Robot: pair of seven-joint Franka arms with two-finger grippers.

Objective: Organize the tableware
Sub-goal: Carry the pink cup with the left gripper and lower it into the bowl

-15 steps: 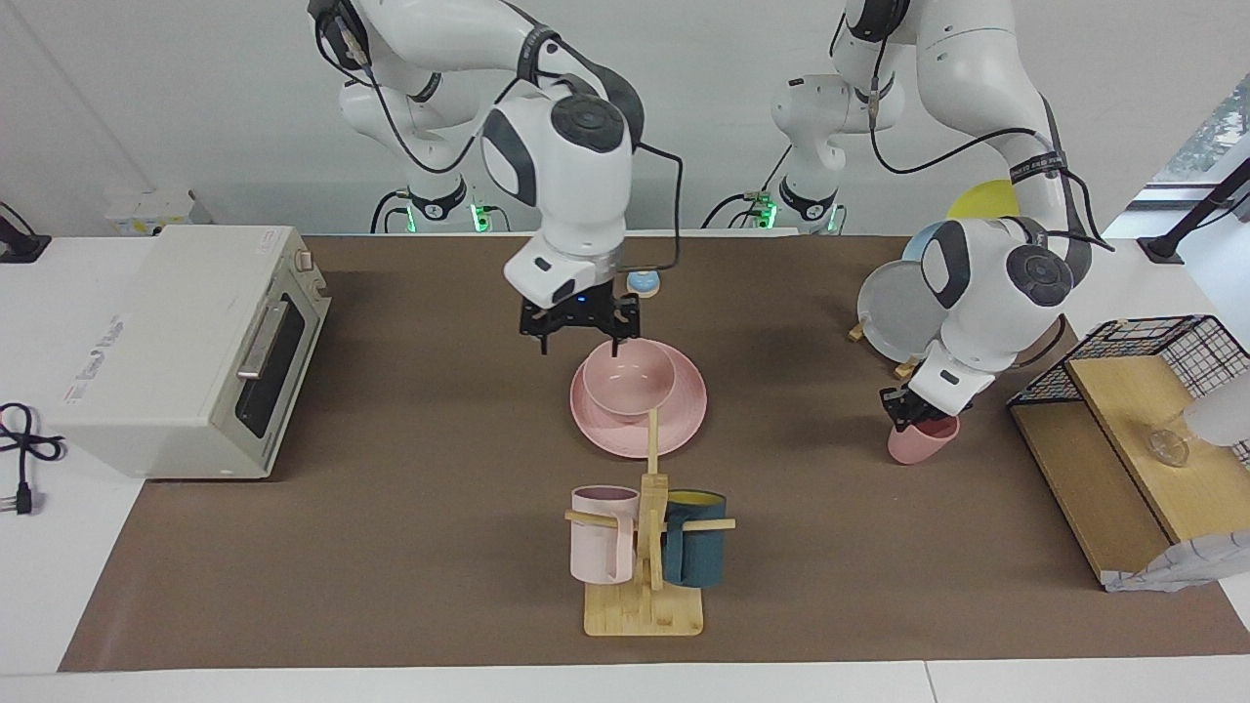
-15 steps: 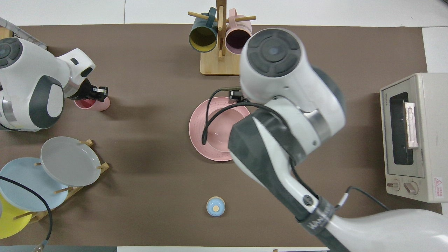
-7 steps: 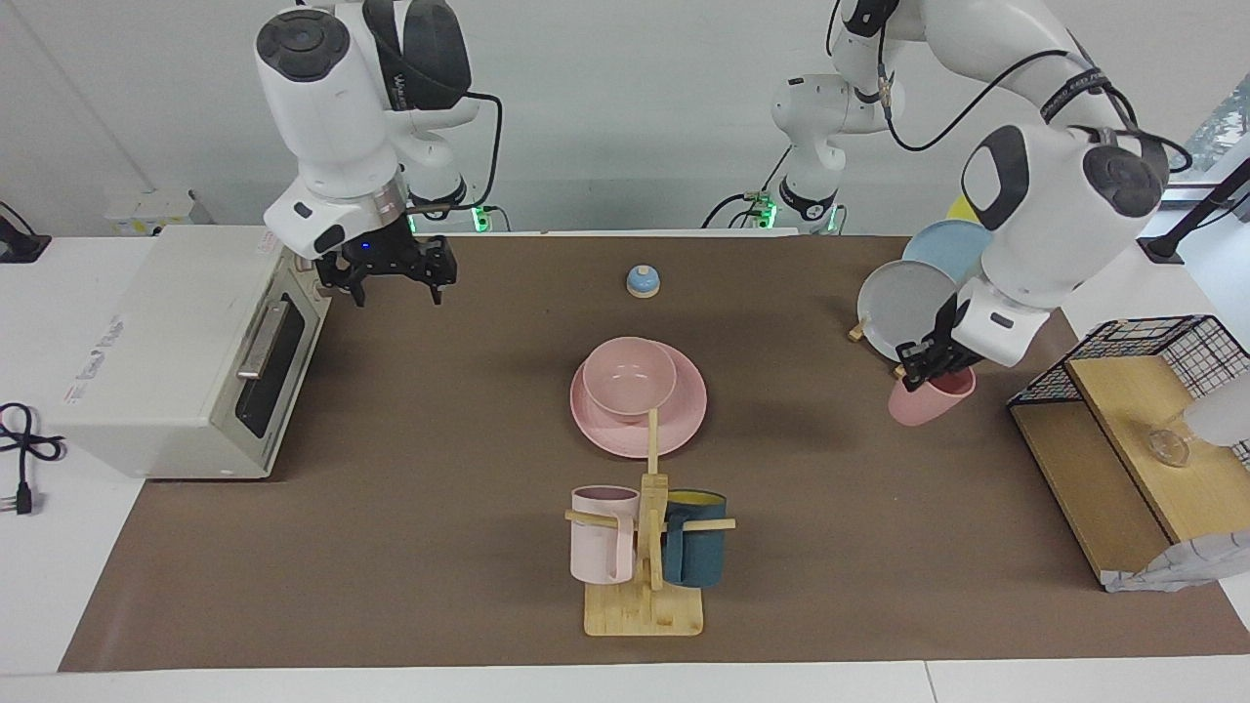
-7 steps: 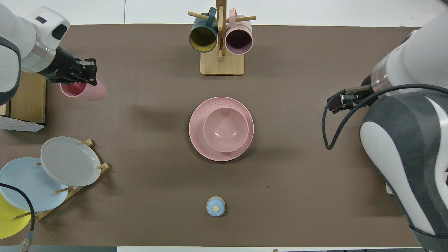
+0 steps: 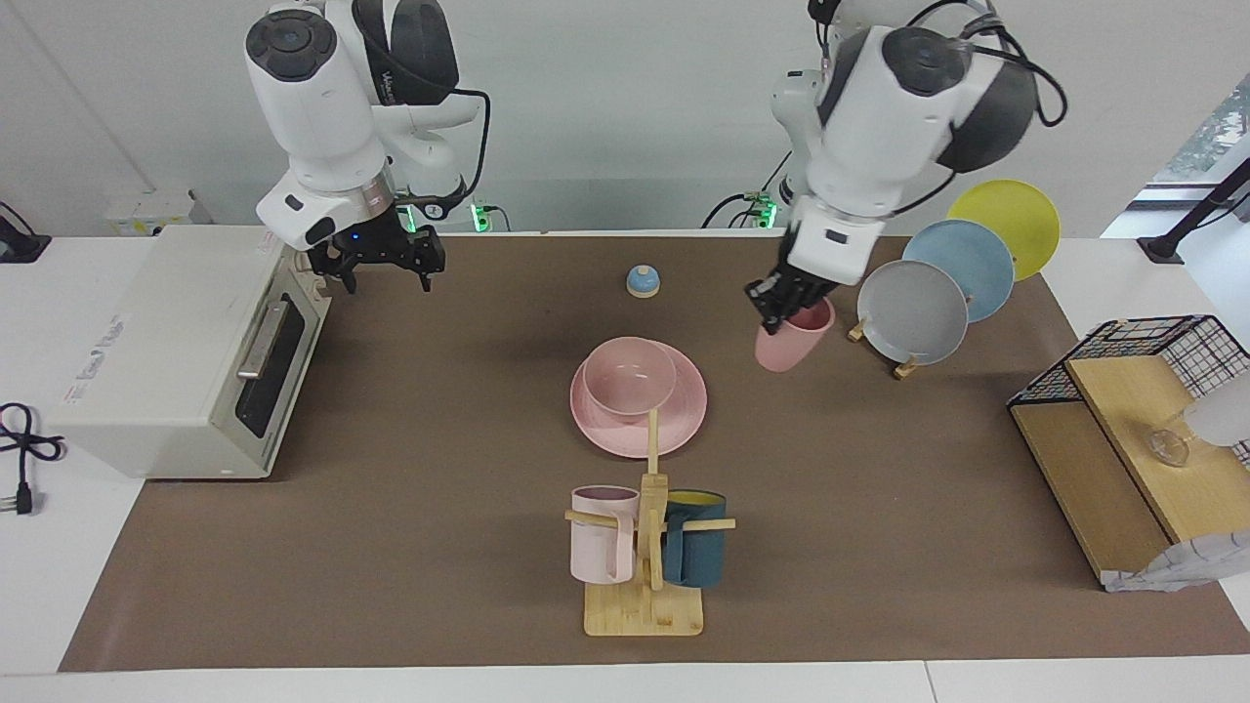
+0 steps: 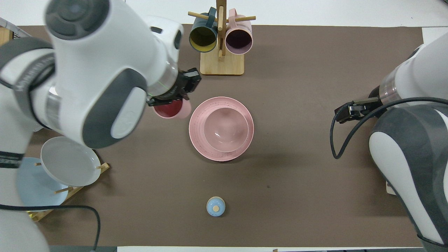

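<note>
The pink plate [image 5: 684, 420] [image 6: 199, 140] lies at the table's middle with the pink bowl [image 5: 630, 376] [image 6: 225, 129] on it. My left gripper [image 5: 786, 305] [image 6: 171, 101] is shut on the rim of the pink cup [image 5: 793, 337] [image 6: 173, 110] and holds it in the air, tilted, over the mat beside the plate, toward the left arm's end. My right gripper [image 5: 376, 266] [image 6: 350, 112] is open and empty, up in the air over the mat by the toaster oven.
A toaster oven [image 5: 186, 342] [image 6: 413, 136] stands at the right arm's end. A wooden mug tree [image 5: 649, 547] [image 6: 220, 42] with pale-pink and teal mugs stands farther from the robots than the plate. A plate rack [image 5: 937, 293] [image 6: 59, 168], a small blue bell [image 5: 642, 281] [image 6: 215, 206], a wire shelf [image 5: 1133, 410].
My left gripper has carried the pink cup up and across from the left arm's end to beside the plate. My right gripper has moved across and a little up, to beside the toaster oven.
</note>
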